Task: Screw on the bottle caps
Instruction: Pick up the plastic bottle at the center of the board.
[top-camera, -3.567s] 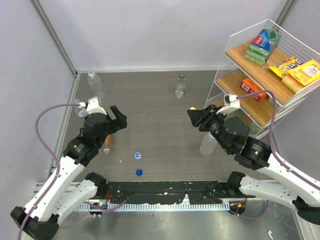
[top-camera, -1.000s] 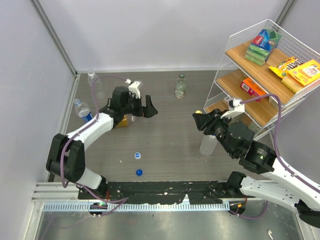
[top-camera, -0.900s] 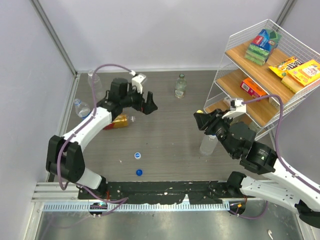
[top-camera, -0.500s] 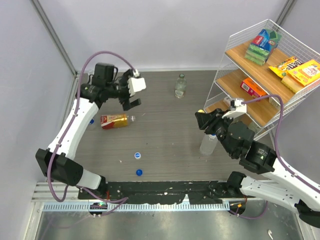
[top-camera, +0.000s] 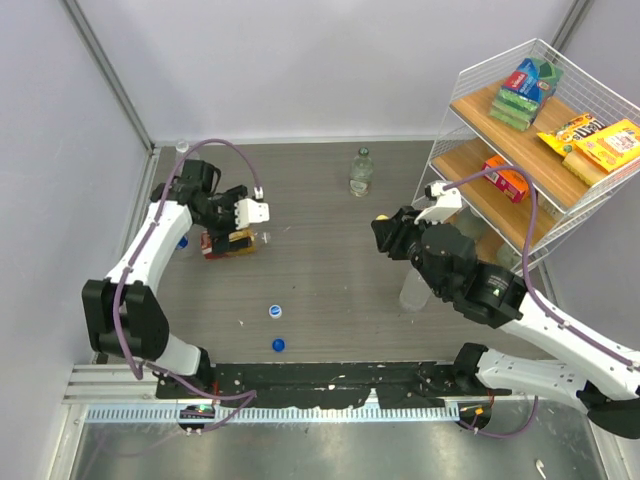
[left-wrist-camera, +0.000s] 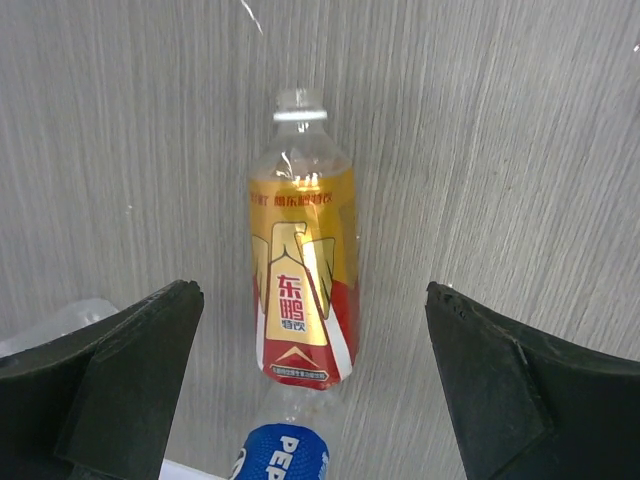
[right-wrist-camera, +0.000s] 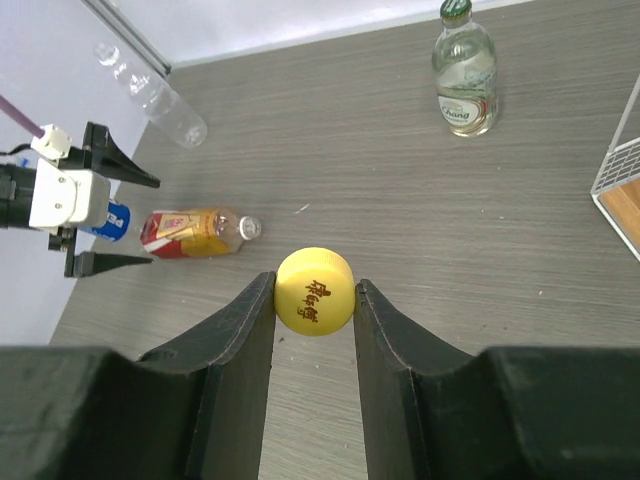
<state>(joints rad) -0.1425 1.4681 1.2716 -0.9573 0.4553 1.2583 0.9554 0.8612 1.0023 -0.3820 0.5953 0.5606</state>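
An amber bottle (left-wrist-camera: 300, 270) with a red label lies uncapped on the table, its neck pointing away in the left wrist view. My left gripper (left-wrist-camera: 312, 290) hovers open above it, fingers well apart on either side and touching nothing. The same bottle (top-camera: 228, 243) shows under that gripper (top-camera: 228, 226) in the top view. My right gripper (right-wrist-camera: 313, 300) is shut on a yellow cap (right-wrist-camera: 315, 291), held in the air over the middle of the table (top-camera: 385, 232). A white cap with a blue middle (top-camera: 274, 311) and a dark blue cap (top-camera: 278, 345) lie near the front edge.
A blue-labelled bottle (left-wrist-camera: 285, 455) lies just left of the amber one's base. A green-capped bottle (top-camera: 361, 172) stands at the back. A clear bottle (top-camera: 412, 290) stands beside the right arm, another (right-wrist-camera: 150, 95) at the far left. A wire shelf rack (top-camera: 520, 215) with snack boxes fills the right side.
My left arm swung back to the left and came over the amber bottle, still open. My right gripper shifted a little to the left, keeping the yellow cap.
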